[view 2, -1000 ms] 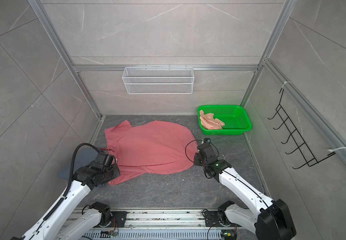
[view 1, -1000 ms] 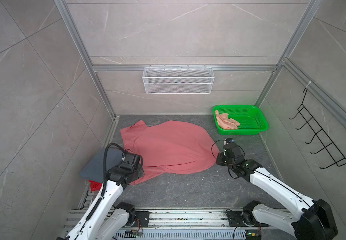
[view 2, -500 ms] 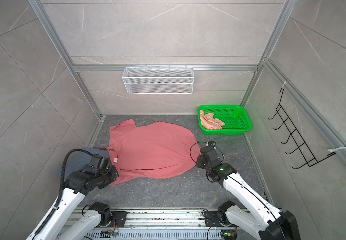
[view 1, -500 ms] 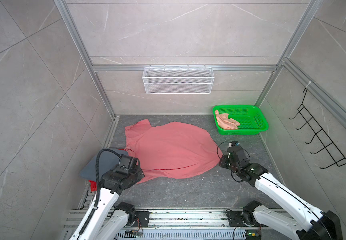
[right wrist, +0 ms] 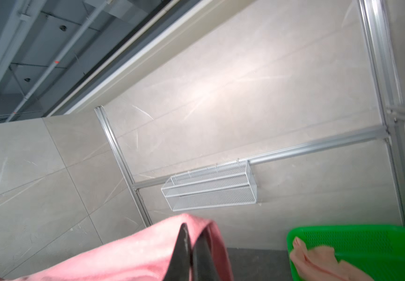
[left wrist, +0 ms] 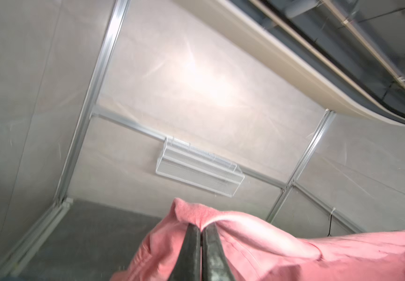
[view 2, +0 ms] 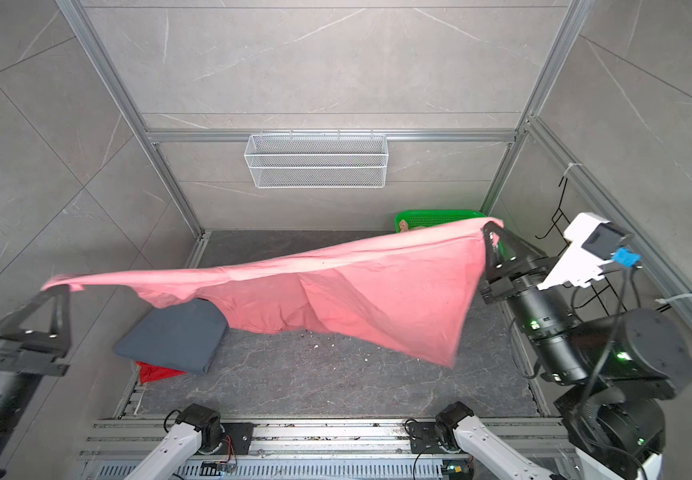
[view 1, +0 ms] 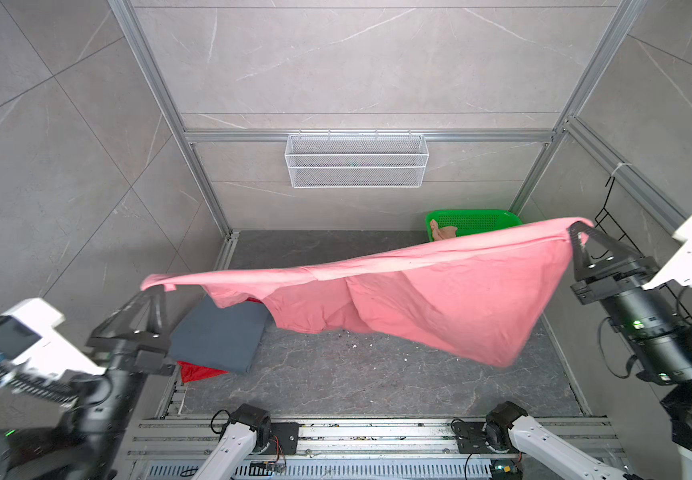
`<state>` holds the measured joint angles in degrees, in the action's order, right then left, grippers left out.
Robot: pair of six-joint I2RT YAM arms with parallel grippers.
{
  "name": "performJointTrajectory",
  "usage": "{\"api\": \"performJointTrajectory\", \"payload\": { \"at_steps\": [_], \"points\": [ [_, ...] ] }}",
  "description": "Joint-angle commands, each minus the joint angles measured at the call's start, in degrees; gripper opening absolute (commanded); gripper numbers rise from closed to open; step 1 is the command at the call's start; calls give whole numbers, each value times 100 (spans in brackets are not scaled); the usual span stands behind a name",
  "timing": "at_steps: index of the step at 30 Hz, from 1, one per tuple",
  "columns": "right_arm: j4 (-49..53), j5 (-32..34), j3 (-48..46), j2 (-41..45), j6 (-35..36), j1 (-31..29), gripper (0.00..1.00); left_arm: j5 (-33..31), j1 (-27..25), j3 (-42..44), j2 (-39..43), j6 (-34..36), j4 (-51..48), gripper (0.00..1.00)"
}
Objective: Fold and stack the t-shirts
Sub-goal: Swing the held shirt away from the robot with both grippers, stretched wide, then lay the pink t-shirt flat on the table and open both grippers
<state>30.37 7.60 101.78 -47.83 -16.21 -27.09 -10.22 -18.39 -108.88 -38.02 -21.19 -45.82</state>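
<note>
Both arms reach up high and wide apart, with the coral pink t-shirt (view 1: 439,303) stretched in the air between them. The left gripper (view 1: 157,289) points up and inward, its jaws pinched tight on one end of the shirt's upper edge. The right gripper (view 1: 577,227) is clamped the same way on the other end. The cloth sags below that edge, above the dark table (view 1: 336,382). The folded slate grey-blue t-shirt (view 1: 219,336) lies on the bright red t-shirt (view 1: 196,371) at the left. The pale peach t-shirt (view 1: 441,232) sits in the green basket (view 1: 485,218).
</note>
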Motion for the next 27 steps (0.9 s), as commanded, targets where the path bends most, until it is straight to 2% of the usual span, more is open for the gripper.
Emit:
{"api": "performJointTrajectory", "payload": {
  "at_steps": [1,10,13,20,24,27],
  "points": [
    [45,-57,396,-697,586,-7,0,-100,2,-265,-718,846,967,0],
    [-1110,467,465,-2164,794,-6,0,-946,2,-277,-2781,1253,2121,0],
    [-1261,654,909,-2849,934,4,0,-1224,-2,-744,-3443,1520,2520,0],
    [-1008,932,2850,-4189,1241,55,0,-1583,20,-2822,-4812,2197,2666,0],
    [-814,967,3176,-4063,1339,84,0,-1461,15,-3413,-4826,2366,2655,0],
    [-934,1103,2211,-3399,1395,82,0,-1269,20,-2609,-4176,2225,2632,0]
  ]
}}
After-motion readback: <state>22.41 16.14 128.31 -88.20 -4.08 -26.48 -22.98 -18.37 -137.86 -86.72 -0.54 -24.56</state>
